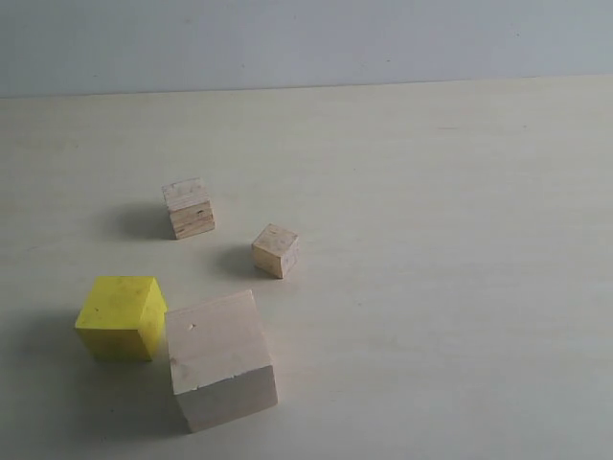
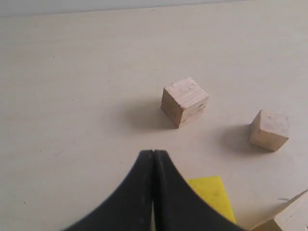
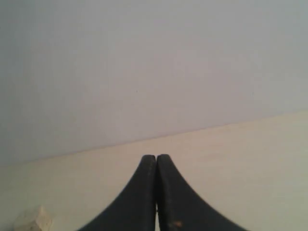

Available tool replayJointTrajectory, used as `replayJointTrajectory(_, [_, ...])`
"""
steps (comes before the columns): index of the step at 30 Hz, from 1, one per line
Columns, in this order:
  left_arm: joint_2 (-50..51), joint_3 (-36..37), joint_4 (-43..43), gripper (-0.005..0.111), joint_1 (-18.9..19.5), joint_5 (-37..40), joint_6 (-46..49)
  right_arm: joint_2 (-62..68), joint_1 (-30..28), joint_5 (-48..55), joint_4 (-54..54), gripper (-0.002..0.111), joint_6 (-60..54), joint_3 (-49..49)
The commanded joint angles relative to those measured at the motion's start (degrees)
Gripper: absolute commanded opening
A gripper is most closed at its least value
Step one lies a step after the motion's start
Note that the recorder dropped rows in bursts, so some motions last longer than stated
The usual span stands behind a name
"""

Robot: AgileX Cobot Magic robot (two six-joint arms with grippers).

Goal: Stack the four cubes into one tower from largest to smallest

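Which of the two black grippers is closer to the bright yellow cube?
Left. The left gripper, shut, hangs close to the bright yellow cube, which shows right by its tips. The right gripper, also shut, faces the wall; the cube is outside its view.

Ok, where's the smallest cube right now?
In the exterior view the small tan cube sits left of centre, touching nothing, just right of the plywood cube and behind the big pale cube.
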Motion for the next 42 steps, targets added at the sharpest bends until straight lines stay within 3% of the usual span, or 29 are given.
replayJointTrajectory(1, [-0.18,-0.48,-0.34,0.000,-0.44,-3.56,0.25,4.78,2.00,0.49,-0.10,0.000,0.11,-0.35])
replayJointTrajectory(16, [-2.25,-0.48,-0.45,0.000,-0.44,-12.82,0.00,8.87,2.60,7.34,4.22,0.000,4.55,-0.35])
replayJointTrajectory(27, [-2.25,-0.48,-0.45,0.000,-0.28,-12.03,0.00,8.87,2.60,5.35,4.36,0.000,4.55,-0.35])
replayJointTrajectory(34, [-2.15,-0.48,-0.55,0.000,-0.32,-6.67,-7.54,8.87,2.60,3.95,4.36,0.000,4.55,-0.35])
replayJointTrajectory(42, [-2.15,-0.48,-2.20,0.000,-0.32,-3.58,-7.72,8.87,2.60,3.95,4.36,0.000,4.55,-0.35])
